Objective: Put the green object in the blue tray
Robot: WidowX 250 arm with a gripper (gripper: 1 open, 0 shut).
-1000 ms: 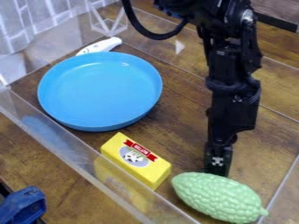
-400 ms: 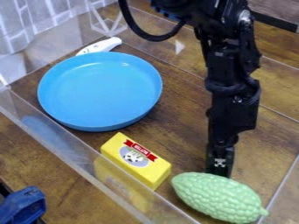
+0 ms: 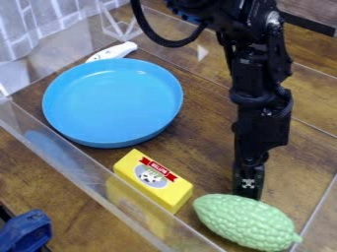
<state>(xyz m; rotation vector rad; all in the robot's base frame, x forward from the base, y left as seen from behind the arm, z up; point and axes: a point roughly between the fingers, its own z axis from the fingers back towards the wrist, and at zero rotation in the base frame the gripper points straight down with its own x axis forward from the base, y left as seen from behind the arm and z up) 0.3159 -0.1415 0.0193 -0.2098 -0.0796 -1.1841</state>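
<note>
To the left of the tool, the large round bright blue plastic dish (image 3: 112,102) sits on the brown wooden tabletop (image 3: 99,187), behind a clear see-through panel (image 3: 116,202). The black robot arm (image 3: 253,84) reaches down from above, its open black tool (image 3: 247,187) pointing downward, low over the wood, just beside the pale green bumpy oval toy vegetable (image 3: 246,221), which lies on the near side of the tool.

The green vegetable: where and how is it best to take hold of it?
Probably grip the green vegetable across its thick middle, coming from above, with the pincer closing on its two long sides. It lies flat and oval, so it is narrower across than along.
</note>
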